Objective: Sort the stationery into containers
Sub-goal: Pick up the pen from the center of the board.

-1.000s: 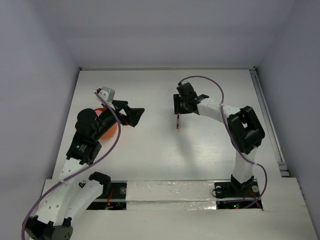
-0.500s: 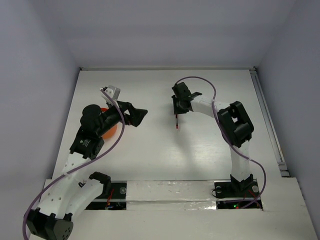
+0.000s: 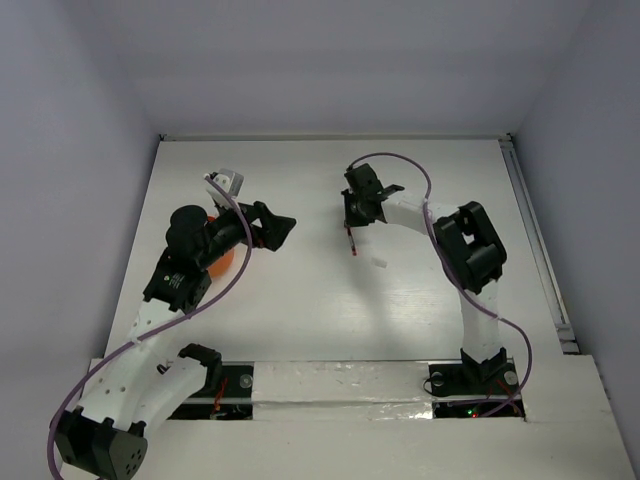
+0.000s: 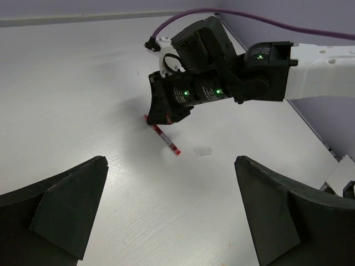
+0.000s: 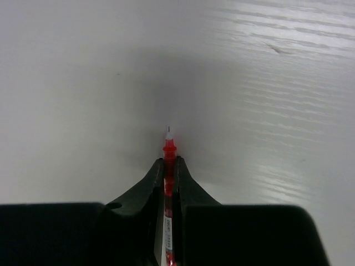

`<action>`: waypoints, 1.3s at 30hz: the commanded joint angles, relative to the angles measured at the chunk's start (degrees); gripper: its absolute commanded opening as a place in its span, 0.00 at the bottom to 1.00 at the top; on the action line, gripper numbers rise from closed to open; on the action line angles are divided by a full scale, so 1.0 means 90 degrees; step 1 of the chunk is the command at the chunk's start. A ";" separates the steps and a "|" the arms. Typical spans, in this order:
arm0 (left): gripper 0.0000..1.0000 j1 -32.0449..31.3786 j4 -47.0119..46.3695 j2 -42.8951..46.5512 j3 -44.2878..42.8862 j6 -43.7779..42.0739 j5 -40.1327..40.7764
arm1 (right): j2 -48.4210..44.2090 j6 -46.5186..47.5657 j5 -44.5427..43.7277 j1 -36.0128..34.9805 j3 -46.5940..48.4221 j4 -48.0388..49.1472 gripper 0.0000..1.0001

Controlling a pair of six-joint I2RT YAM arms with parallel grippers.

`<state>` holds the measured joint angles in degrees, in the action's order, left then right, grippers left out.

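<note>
A slim red pen (image 5: 168, 148) is pinched between the jaws of my right gripper (image 5: 168, 166), which is shut on it, the tip poking out in front. From above, the right gripper (image 3: 352, 222) is at mid-table with the pen (image 3: 352, 246) trailing toward the near side. My left gripper (image 4: 172, 221) is open with nothing between its fingers (image 4: 61, 216), facing the right gripper (image 4: 161, 113) and the pen (image 4: 167, 141). The orange-red pot (image 3: 221, 263) is mostly hidden under the left arm, just behind the left gripper (image 3: 275, 232).
A small white bit (image 3: 377, 262) lies on the table just right of the pen's free end, also in the left wrist view as a pale bit (image 4: 204, 151). White walls close the table at the back and sides.
My right gripper has closed on the red pen. A small white bit now shows on the table beside the pen. The left arm shifted slightly, its gripper still open.
</note>
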<state>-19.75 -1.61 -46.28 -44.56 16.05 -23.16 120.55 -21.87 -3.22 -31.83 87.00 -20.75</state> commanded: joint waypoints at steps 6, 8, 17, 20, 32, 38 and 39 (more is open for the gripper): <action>0.99 0.0036 -0.0280 0.0152 -0.0088 0.0101 0.0064 | -0.0826 -0.0636 0.1813 -0.0027 -0.0819 0.2508 0.00; 0.99 0.0036 -0.0242 0.0084 -0.0098 0.0053 0.0005 | -0.0972 -0.0685 0.1833 -0.0027 -0.0848 0.2666 0.00; 0.99 0.0036 -0.0387 -0.0043 -0.0098 0.0218 -0.0385 | -0.1997 -0.1133 0.2398 -0.0027 -0.1629 0.3485 0.00; 0.99 0.0036 -0.0505 -0.0111 -0.0098 0.0325 -0.0610 | -0.2427 -0.1378 0.2750 -0.0027 -0.1990 0.3906 0.00; 0.57 0.0036 -0.0709 -0.0892 -0.0059 0.0609 -0.1372 | -0.3541 -0.2531 0.2868 -0.0378 -0.2909 0.6053 0.00; 0.51 0.0036 -0.0983 -0.1107 0.0009 0.0843 -0.1567 | -0.3463 -0.2922 0.2829 -0.0798 -0.2821 0.6827 0.00; 0.50 0.0036 -0.1013 -0.1146 0.0038 0.0882 -0.1587 | -0.3444 -0.2960 0.2810 -0.0799 -0.2792 0.6905 0.00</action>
<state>-19.75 -5.67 -56.69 -44.53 22.48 -34.68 90.41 -46.13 22.11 -37.71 60.90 32.86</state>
